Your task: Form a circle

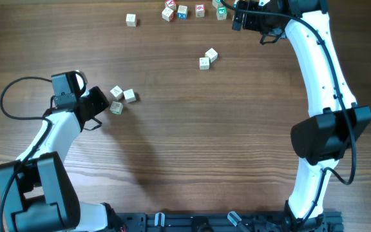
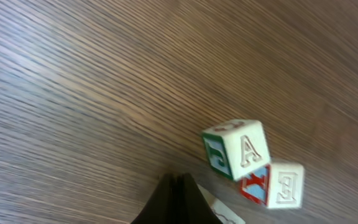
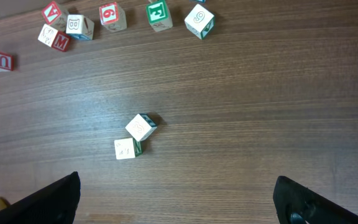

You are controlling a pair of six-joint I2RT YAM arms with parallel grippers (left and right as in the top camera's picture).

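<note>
Pressed together, left claw (image 2: pixel 178 182) beside three clustered cubes (image 1: pixel 129 95): likely for nudging them into an arc. Spread wide, right claw (image 3: pixel 179 202) facing loose pair (image 3: pixel 140 126).

The left arm (image 1: pixel 57 132) bent up from the lower left of the overhead frame, and the left gripper (image 1: pixel 102 103) was pinched shut at mid-left. The right arm (image 1: pixel 321 71) stretched to the top edge, with the right gripper (image 1: pixel 238 14) spread wide.

letter a on wooden cube (image 2: pixel 247 150)
</note>
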